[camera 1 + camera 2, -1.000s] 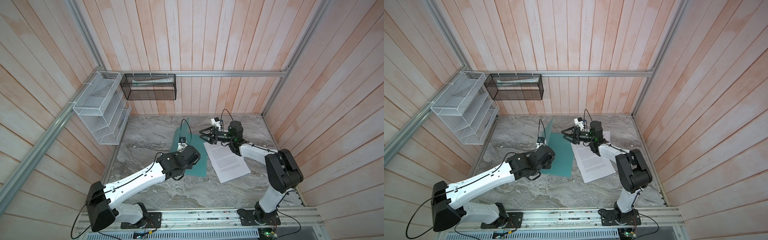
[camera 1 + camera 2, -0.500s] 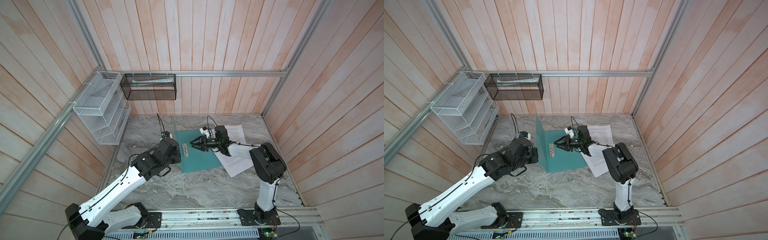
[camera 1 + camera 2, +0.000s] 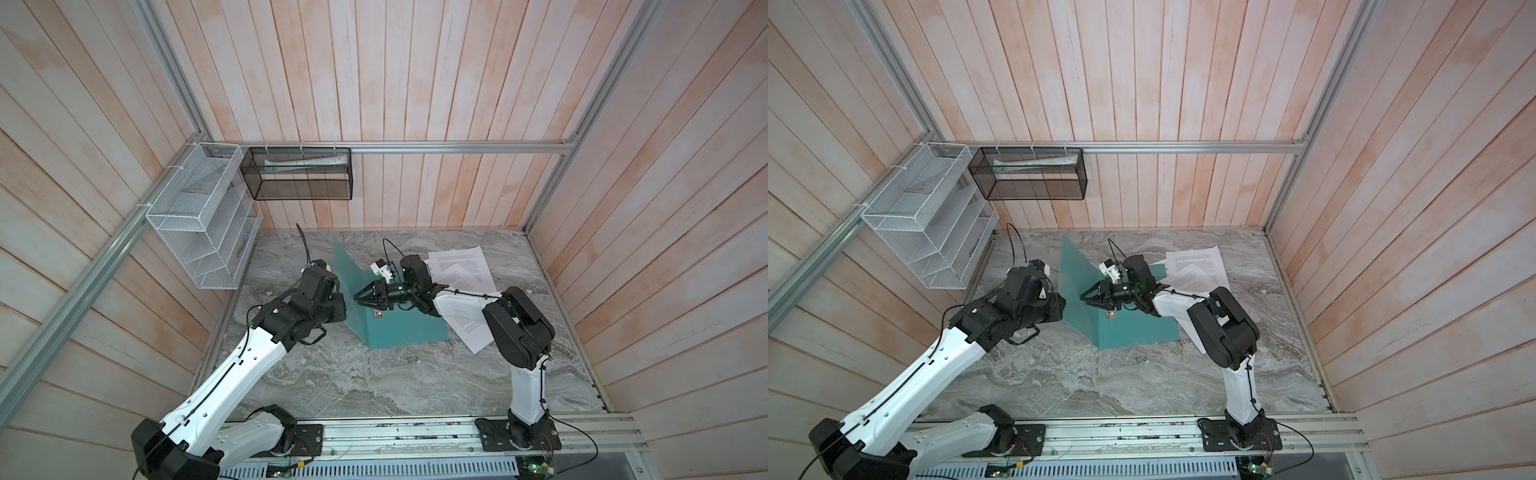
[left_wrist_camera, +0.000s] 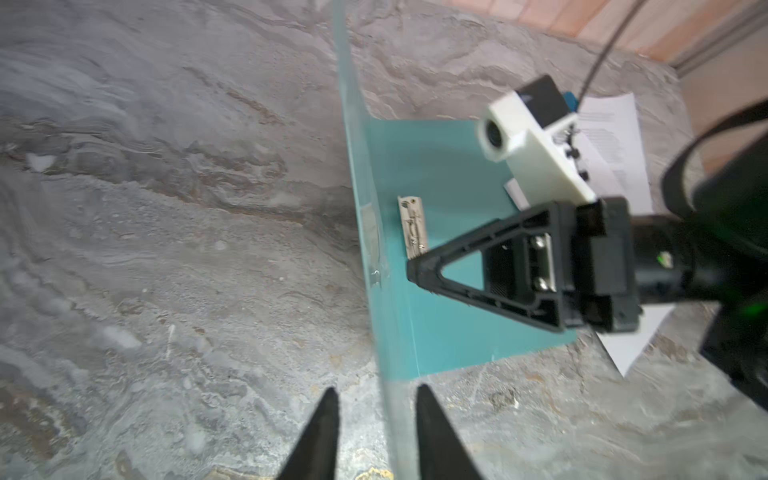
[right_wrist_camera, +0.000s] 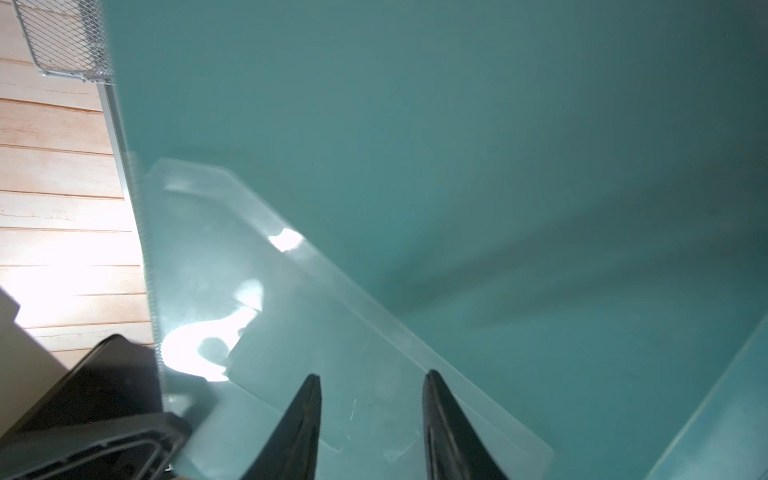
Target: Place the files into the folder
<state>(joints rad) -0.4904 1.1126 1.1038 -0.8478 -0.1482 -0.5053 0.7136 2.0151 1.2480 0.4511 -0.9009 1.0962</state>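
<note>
Folder point(image 3: 409, 330) mid table point(image 3: 374, 386), cover point(image 3: 347, 276) upright; files point(image 3: 461, 270) loose to its right. Left tool point(image 4: 375, 390) parted astride cover edge, gripping nothing; right tool point(image 5: 371, 374) parted, empty. We should push cover flat leftward before fetching files.

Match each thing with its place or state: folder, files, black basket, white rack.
Things:
1. folder
2. files
3. black basket
4. white rack

Places or states:
A. hung on the left wall
B. lying on the table, outside the folder
C. open, one cover raised
D. hung on the back wall

Pairs: 1-C, 2-B, 3-D, 4-A
</note>
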